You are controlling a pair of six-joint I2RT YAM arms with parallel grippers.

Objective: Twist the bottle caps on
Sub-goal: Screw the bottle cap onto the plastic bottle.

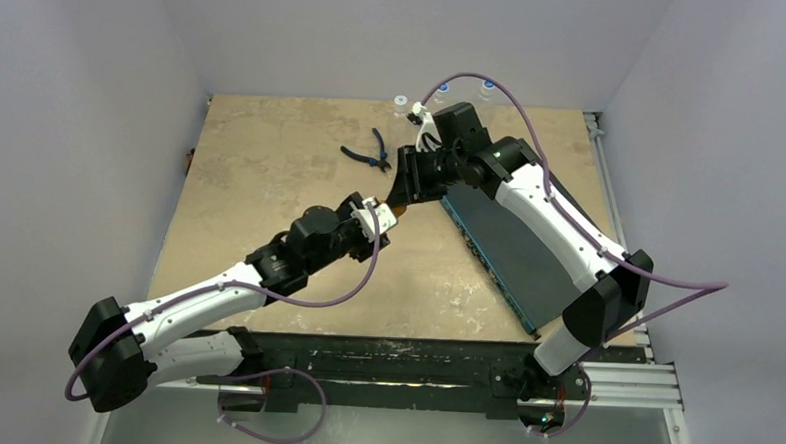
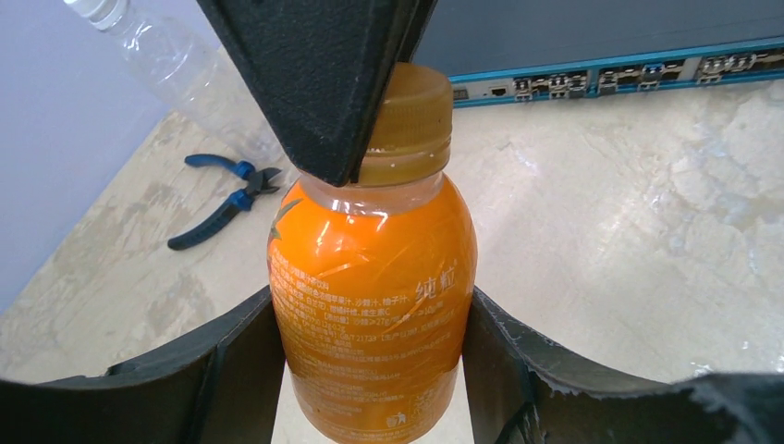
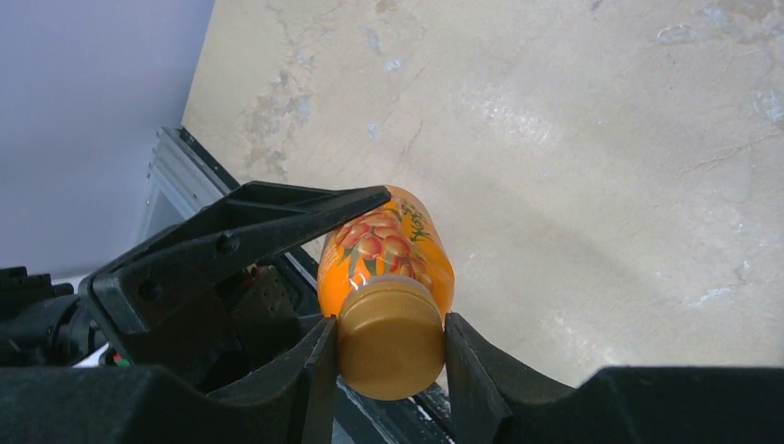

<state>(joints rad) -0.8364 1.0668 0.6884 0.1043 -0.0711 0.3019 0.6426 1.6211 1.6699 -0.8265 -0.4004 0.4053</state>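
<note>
Cross-threading is your main risk: the cap sits on the neck of the orange bottle, and if your right wrist turns off the neck's axis it may bite crooked. The slick bottle could also spin inside the left gripper, whose fingers clamp its body from both sides. Both pads of the right gripper pinch the cap. Left arm reaches forward to mid-table; right arm folds in from the far side, wrist angled onto the bottle top. Bottle looks lifted off the table.

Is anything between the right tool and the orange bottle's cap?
Nothing visible. The right tool clamps the cap directly on both sides, atop the orange bottle that the left tool holds.
</note>
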